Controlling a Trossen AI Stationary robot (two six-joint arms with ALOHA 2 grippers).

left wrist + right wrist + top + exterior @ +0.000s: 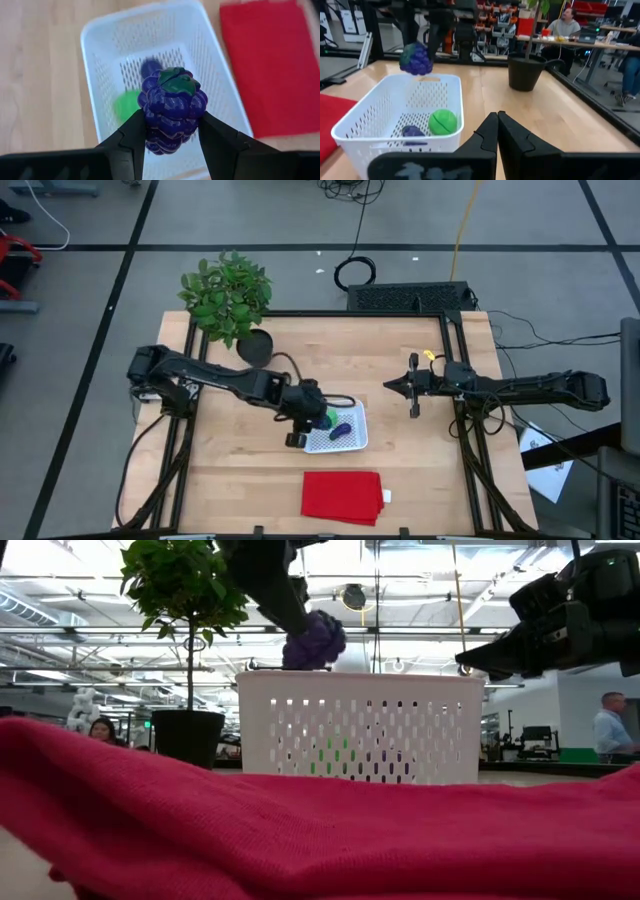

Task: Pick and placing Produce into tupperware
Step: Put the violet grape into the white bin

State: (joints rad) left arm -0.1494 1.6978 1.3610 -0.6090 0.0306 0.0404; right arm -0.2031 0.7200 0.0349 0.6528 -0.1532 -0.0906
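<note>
Going left to right across the table, the potted plant stood at about eleven o'clock, clear of the work. The left pincer was clamped on the purple grape bunch and held it in the air over the white basket, near the basket's nine o'clock wall. The green ball and the dark purple piece already lay inside the basket. The red cloth lay at six o'clock, just beside the basket. The right pincer was closed on nothing and waited at three o'clock, well apart from the basket.

The main risk, as I judged it, was the drop point. The grapes hung close to the rim, so a release there could have sent them off the wall and onto the table. If dropped from that height, they might also have bounced off the green ball. A descending pincer could have caught the rim and shoved the light basket toward the cloth.
</note>
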